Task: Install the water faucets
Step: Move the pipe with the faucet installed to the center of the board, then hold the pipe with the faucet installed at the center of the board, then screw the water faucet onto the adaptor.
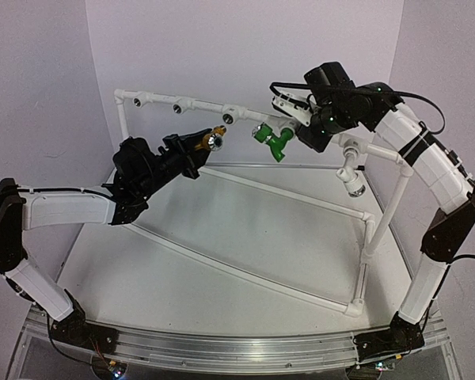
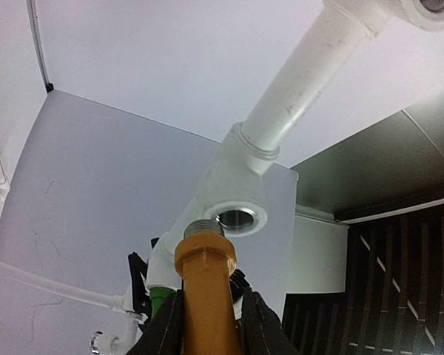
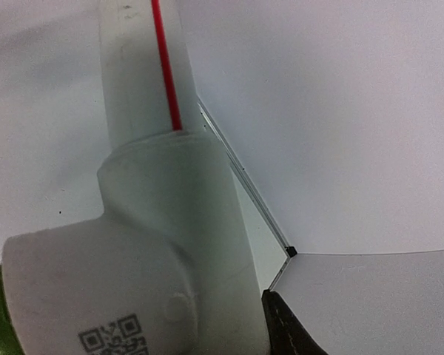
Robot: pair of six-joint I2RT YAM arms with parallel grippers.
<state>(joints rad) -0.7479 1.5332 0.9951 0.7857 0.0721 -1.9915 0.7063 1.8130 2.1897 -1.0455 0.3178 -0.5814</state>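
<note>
Nearest the overhead camera, the left arm's base [image 1: 70,326] and right arm's base [image 1: 389,339] sit at the desk [image 1: 245,229] edge. Farther back, the left pincer [image 1: 191,150] is clamped on the yellow-orange faucet [image 1: 208,141], whose metal end points up toward the top rail of the white pipe frame [image 1: 198,104] without touching it. The green faucet [image 1: 271,136] hangs at the rail farther right, with the right pincer [image 1: 305,134] just beside it. From the left wrist, the fingers [image 2: 165,329] grip the faucet's orange body on both sides, and its threaded tip sits just below and left of the open socket [image 2: 237,218], near but not entered. The risk here is misalignment: pushed forward off-centre or tilted, the tip would likely strike the socket's rim, cross-thread, or twist in the grip. From the right wrist, the tee fitting [image 3: 133,244] fills the view, one dark finger [image 3: 287,329] shows to its right, and a sliver of green lies at the lower left edge. I cannot tell how wide this pincer stands or whether it grips anything; a loosely seated green faucet could drop.
</note>
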